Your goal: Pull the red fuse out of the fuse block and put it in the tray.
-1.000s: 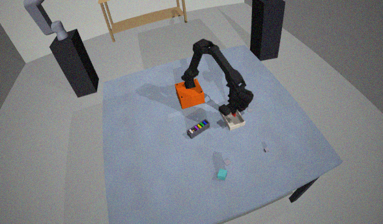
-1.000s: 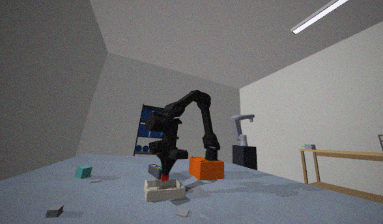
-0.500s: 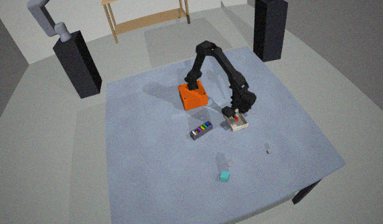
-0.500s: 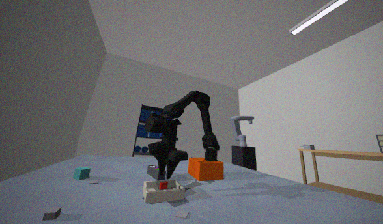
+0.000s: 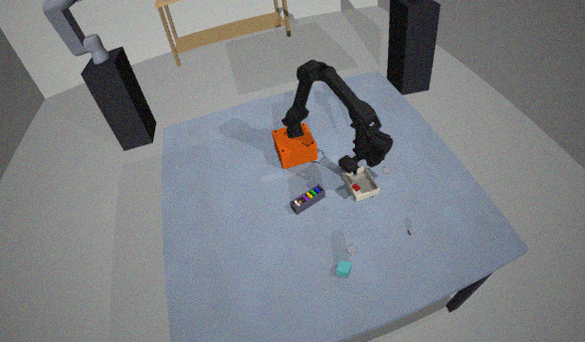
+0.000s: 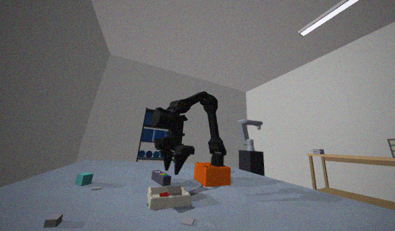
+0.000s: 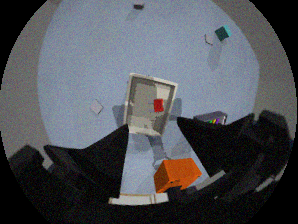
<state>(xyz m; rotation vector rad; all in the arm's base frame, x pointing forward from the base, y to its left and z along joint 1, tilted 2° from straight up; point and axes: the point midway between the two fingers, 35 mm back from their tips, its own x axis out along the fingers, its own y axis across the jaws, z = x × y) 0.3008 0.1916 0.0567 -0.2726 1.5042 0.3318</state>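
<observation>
Hovering with fingers spread and nothing between them, gripper [image 6: 176, 166] above tray [image 6: 169, 202], tips pointing down and well off the tray's rim. Spread that wide most likely so the fuse [image 6: 164, 194] can fall free without dragging on either pad. Hanging high over the tray rather than down inside it, which keeps the fingers off the walls.

Lying loose on the tray floor, fuse [image 5: 356, 187], a small red piece apart from the gripper; in the wrist view, fuse [image 7: 158, 104] toward one side of the tray [image 7: 150, 104], not centred, near a wall but whether touching it cannot be told. Judged from this: drop done, release done, only a retreat left.

Sitting just beside the tray on the blue top, block [image 5: 307, 198], its row of coloured fuses upright in their slots, one end slot looking vacant, though small in frame. Well apart from gripper and arm, so no contact there. Worth keeping any withdrawal upward and away from that side.

Farther out, orange base [image 5: 294, 147] carrying the arm, close behind tray and block. Beyond that, teal cube [image 5: 343, 268] lying well apart toward the near edge, no part of the job.
</observation>
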